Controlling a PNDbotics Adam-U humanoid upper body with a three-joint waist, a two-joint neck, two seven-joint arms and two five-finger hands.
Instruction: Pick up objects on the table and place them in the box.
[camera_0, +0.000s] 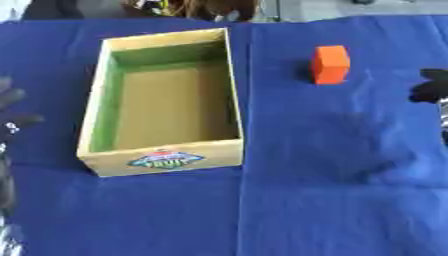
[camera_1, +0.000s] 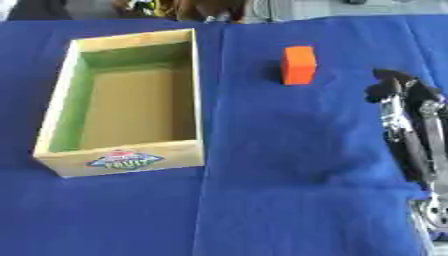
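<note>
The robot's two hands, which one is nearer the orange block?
The right hand: it sits at the right side of the blue cloth, just right of the orange block. The left hand is left of the box.

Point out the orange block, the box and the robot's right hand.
orange block (camera_0: 331, 64): left eye view, its front face.
box (camera_0: 166, 159): left eye view, near wall by the label.
right hand (camera_1: 404, 89): right eye view, its dark fingers.
</note>
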